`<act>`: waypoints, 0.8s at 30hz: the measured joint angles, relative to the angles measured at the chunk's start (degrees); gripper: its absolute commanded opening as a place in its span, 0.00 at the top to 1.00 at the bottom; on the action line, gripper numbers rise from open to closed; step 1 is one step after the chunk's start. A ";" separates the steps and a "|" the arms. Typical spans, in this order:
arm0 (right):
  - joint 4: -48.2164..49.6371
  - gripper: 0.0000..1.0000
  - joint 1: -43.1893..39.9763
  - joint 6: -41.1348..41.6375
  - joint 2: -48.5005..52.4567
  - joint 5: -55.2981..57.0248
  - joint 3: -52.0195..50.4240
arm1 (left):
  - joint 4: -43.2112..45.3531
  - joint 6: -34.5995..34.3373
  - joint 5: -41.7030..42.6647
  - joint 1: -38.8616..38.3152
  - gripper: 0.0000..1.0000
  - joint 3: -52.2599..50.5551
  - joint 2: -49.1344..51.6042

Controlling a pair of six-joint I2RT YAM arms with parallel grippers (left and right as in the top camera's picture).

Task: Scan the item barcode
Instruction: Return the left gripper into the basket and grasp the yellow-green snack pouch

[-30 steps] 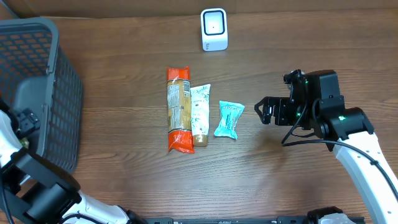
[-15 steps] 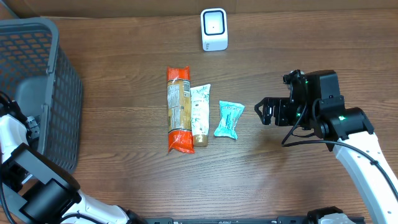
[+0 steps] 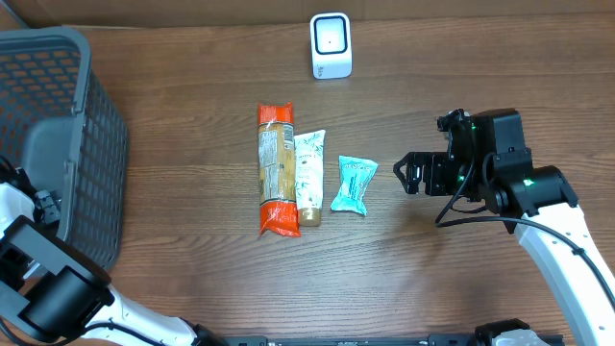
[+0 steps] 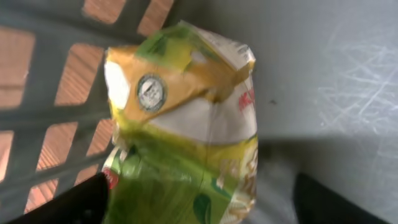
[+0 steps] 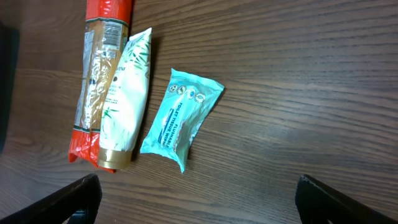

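Three items lie mid-worktop: orange packet (image 3: pixel 275 170), white tube (image 3: pixel 309 178), teal pouch (image 3: pixel 354 184). The left arm has slid back toward the near-left corner, its left claw (image 4: pixel 199 202) spread open over a green packet (image 4: pixel 186 137) lying in the basket (image 3: pixel 58 58). The right claw (image 3: pixel 405 174), open, hovers beside the teal pouch, probably next for the scanner (image 3: pixel 331 45).
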 measured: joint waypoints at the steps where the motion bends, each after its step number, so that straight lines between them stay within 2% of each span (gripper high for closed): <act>1: 0.00 0.00 0.00 -0.04 0.00 -0.02 0.00 | 0.13 0.42 0.11 -0.02 0.53 0.11 0.26; 2: 0.02 0.00 0.00 -0.02 0.00 0.00 0.00 | 0.20 0.37 0.39 -0.09 0.65 0.11 0.63; 7: 0.02 0.00 0.02 -0.02 0.00 -0.02 0.00 | 0.33 1.11 0.98 -0.11 0.96 0.44 0.98; 18: -0.46 0.00 0.00 -0.02 0.00 0.00 0.00 | -1.49 1.20 1.77 -2.03 0.96 1.38 0.42; 24: -0.46 0.00 0.00 -0.04 0.00 0.00 0.00 | -9.14 -3.41 3.30 -7.58 0.96 5.68 1.29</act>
